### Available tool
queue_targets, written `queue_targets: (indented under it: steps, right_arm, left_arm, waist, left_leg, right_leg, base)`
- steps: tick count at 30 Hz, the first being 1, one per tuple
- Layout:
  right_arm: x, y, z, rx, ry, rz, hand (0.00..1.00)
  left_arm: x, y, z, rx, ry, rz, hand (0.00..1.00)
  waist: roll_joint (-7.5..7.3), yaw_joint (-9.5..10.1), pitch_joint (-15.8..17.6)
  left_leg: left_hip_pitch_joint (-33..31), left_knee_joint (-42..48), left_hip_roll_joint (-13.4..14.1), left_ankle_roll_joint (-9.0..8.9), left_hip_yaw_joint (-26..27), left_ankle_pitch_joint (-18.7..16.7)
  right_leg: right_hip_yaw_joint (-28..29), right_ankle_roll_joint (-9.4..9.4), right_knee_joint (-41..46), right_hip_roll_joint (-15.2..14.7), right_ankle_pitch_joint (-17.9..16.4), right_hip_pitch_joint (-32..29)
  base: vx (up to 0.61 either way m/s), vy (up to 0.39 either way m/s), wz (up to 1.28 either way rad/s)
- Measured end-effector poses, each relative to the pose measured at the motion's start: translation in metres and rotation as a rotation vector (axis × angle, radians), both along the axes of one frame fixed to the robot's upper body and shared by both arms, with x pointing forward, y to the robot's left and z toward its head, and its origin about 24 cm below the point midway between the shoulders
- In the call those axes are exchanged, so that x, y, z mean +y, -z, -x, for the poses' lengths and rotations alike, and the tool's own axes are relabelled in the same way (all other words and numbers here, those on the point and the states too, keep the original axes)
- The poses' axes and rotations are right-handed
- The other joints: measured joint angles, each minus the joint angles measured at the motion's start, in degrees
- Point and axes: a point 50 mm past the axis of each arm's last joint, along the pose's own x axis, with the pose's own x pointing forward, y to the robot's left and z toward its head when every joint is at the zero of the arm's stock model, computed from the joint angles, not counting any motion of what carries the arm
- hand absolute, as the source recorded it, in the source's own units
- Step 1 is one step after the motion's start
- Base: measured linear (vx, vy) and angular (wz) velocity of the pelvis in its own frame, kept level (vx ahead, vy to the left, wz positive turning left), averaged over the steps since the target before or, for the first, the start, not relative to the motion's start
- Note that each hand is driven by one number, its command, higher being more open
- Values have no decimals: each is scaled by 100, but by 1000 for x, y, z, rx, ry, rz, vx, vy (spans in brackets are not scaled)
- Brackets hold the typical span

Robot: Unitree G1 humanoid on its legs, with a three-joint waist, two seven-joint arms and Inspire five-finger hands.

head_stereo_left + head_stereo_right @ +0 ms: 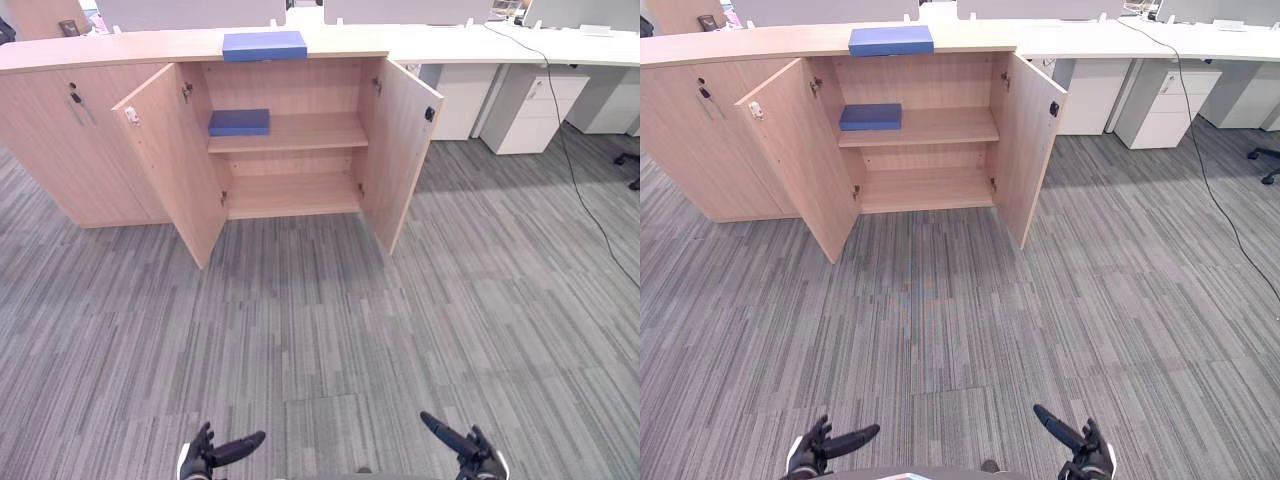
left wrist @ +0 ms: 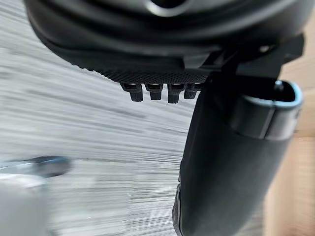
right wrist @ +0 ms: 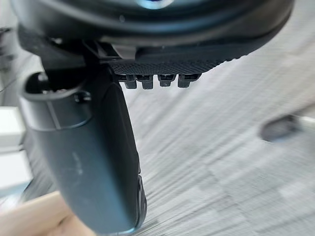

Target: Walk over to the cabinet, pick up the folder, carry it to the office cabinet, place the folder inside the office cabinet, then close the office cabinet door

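Your left hand (image 1: 205, 458) hangs low over the carpet (image 1: 320, 330), fingers loose and straight, holding nothing. Its own wrist view shows the same.

Ahead of it and well apart stands the cabinet (image 1: 60, 140), with its left door (image 1: 175, 160) swung out towards you. The folder (image 1: 264, 45), blue and flat, lies on the cabinet top above the open bay. It is straight ahead and a little inward of the left hand's line. Its long side runs across your reach, so a long edge faces you.

A second blue folder (image 1: 239, 122) lies on the upper shelf just below it. I take the top one as yours to lift, though you should check that.

The right door (image 1: 400, 150) stands open too, ahead of the right hand and inward of it.

Your right hand (image 1: 478, 462) is low as well, relaxed and empty. It sits further off the folder's line than the left, so the left arm is slightly nearer. Neither can reach until you walk in.
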Motion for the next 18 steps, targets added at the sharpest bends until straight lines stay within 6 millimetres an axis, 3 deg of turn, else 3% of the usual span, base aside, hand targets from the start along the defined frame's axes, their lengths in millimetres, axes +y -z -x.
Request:
queue_targets:
  steps: [11,18]
  right_arm:
    - [-10,-10,-17,-22,-160,79,100]
    - [-12,-19,-43,-75,-196,108,100]
  left_arm:
    - [4,-3,1,-22,15,-3,100]
    - [6,-6,4,-53,-36,18,100]
  waist:
    - [101,-15,222]
    - [193,20,497]
  left_leg:
    - [-20,-4,-59,-32,-101,-32]
    - [-1042,1403,193,5,-95,-814]
  right_leg:
    - [-116,59,-79,-48,-35,53]
    - [-31,142,217,25,-238,-521]
  base:
    - [4,3,4]
    - [-69,4,-5]
